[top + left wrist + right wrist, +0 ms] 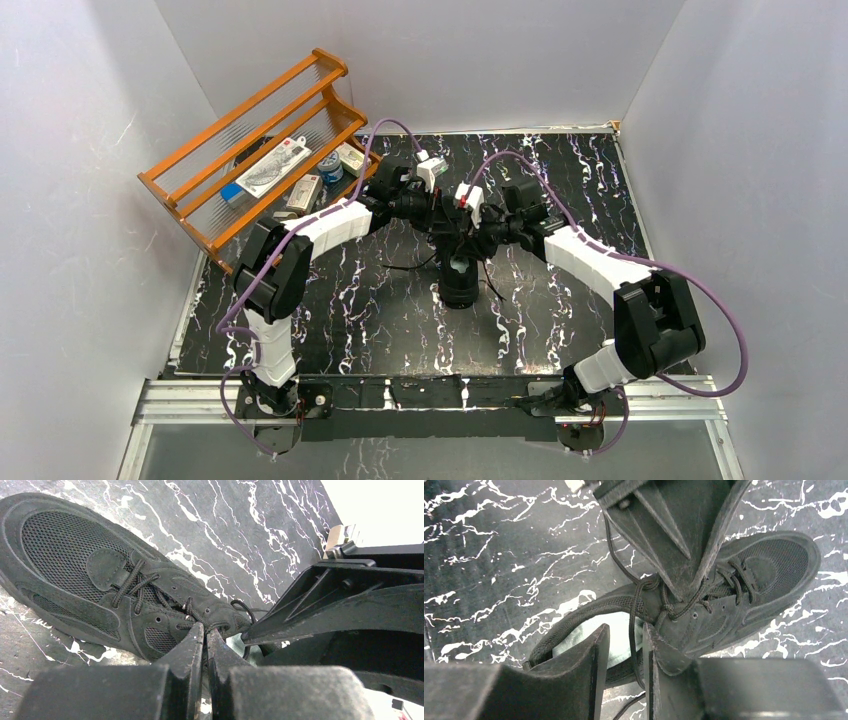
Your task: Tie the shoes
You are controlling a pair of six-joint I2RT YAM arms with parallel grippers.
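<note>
**A:** What are the claws doing?

**B:** The left claw [205,630] is pinched nearly closed at the sneaker's top eyelets. Whether it grips a strand is hidden. The right claw [626,642] is narrowly parted, with one strand of the laces [631,625] running through its gap.

**A:** And the shoe?

**B:** The black sneaker [75,565] sits mid-way across the counter [225,525], beneath both claws. It is probably light, with soft mesh. The thin, limp laces would likely slip, so pinch a strand firmly near its end.
</note>
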